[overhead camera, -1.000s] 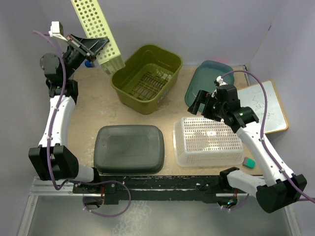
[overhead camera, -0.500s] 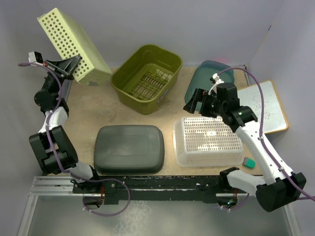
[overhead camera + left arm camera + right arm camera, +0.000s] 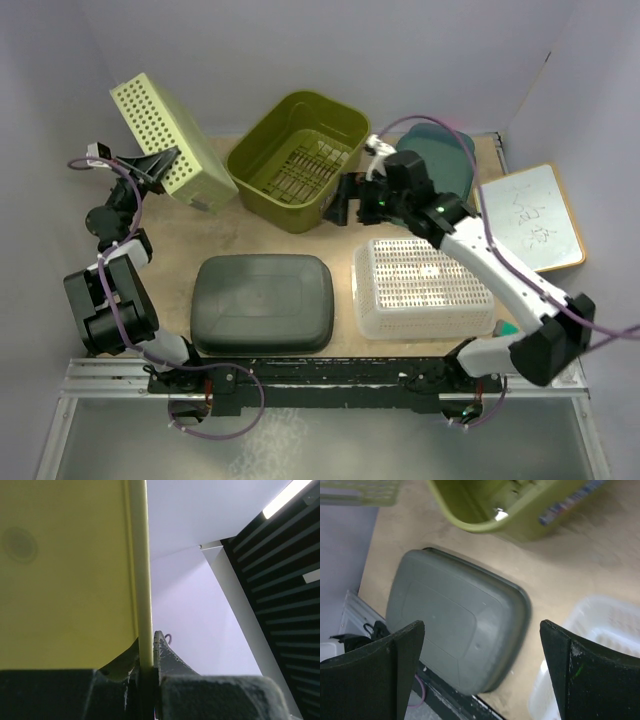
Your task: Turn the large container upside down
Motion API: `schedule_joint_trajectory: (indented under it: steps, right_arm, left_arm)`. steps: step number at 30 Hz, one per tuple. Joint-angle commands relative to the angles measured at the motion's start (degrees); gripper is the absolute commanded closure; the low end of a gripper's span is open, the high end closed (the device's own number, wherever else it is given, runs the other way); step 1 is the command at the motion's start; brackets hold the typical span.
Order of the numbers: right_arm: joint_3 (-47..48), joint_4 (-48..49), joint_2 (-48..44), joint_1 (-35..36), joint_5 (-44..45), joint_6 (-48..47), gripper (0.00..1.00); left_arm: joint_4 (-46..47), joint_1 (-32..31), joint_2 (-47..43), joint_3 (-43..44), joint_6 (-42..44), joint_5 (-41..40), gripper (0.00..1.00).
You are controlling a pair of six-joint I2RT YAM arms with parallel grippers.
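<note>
Gripped off the table at about 10 o'clock in the top view: the pale green perforated container, tilted, with its holed face turned up toward the camera and its lower end close to the olive tub. Cannot tell whether that lower end touches the tabletop or the tub.

Clenched on the container's near edge: the left gripper. In the left wrist view, 2 dark fingers pinched tight on the thin pale rim, with the smooth yellow-green wall filling everything toward 9 o'clock and a pale wall and a slatted ceiling panel toward 3 o'clock.

Released and holding nothing: the right gripper, stretched toward 12 o'clock of the table, just beside the olive tub's near-right wall. In the right wrist view, 2 fingers set wide apart, framing the dark grey tub below, with the olive tub at 12 o'clock and the white basket at 4 o'clock.

On the table in the top view:
- olive tub at 12 o'clock, open side up
- dark grey tub at 7 o'clock, bottom up
- white basket at 5 o'clock, bottom up
- teal container at 2 o'clock, partly behind the right arm
- whiteboard at 3 o'clock, past the table's edge
</note>
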Motion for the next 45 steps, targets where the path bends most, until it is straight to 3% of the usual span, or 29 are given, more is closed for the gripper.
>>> schedule_joint_trajectory:
  steps: [1,7,11,15,20,24,32,34,36,37,39,41,45]
  right_arm:
    - [10.5,5.4,9.5,8.7,1.3,-11.1,0.02]
    - [26.2,-0.8,25.6,16.2,6.5,-31.2,0.06]
    - [27.4,5.5,29.8,18.6,7.1,-37.7,0.08]
    - [36.4,1.5,38.2,18.7,6.7,-40.9,0.15]
    - [43.0,-3.7,43.9,18.7,6.8,-41.3,0.52]
    - [38.2,-3.5,41.6,18.6,7.6,-41.8,0.74]
    - [25.4,-1.8,32.7,17.3,11.9,-43.6,0.98]
    - [24.2,-1.9,31.7,16.8,11.9,-43.6,0.96]
    - [24.8,-2.4,30.9,16.7,11.6,-43.4,0.86]
    - [25.6,-2.2,30.4,16.7,11.5,-43.3,0.77]
    - [26.6,-0.6,29.2,16.7,11.3,-43.8,0.49]
    - [27.6,1.0,28.6,16.7,10.7,-43.7,0.35]
    - [33.4,0.2,32.6,16.8,11.6,-43.2,0.23]
  left_arm:
    - [12.7,0.6,-2.4,-1.4,-16.7,-0.2,1.00]
    - [12.7,0.7,-2.9,-1.5,-16.4,-0.3,1.00]
    - [12.7,0.7,-3.2,-2.7,-15.7,-0.7,1.00]
    - [12.7,0.7,-3.0,-3.6,-15.3,-0.6,1.00]
    - [12.7,1.1,-2.9,-3.1,-15.5,-0.1,1.00]
    - [12.7,1.1,-2.7,-2.5,-15.5,-0.2,1.00]
    - [12.7,1.1,-2.6,-2.8,-15.2,-0.6,1.00]
    - [12.7,1.1,-2.8,-2.3,-15.3,-0.4,1.00]
    - [12.7,1.1,-2.9,-1.9,-15.3,-0.4,1.00]
    - [12.7,1.1,-3.0,-1.9,-15.3,-0.4,1.00]
    - [12.7,1.1,-3.1,-2.0,-15.3,-0.4,1.00]
    - [12.7,1.1,-3.3,-2.0,-15.3,-0.3,1.00]
    - [12.7,1.1,-3.8,-2.1,-15.2,-0.2,1.00]
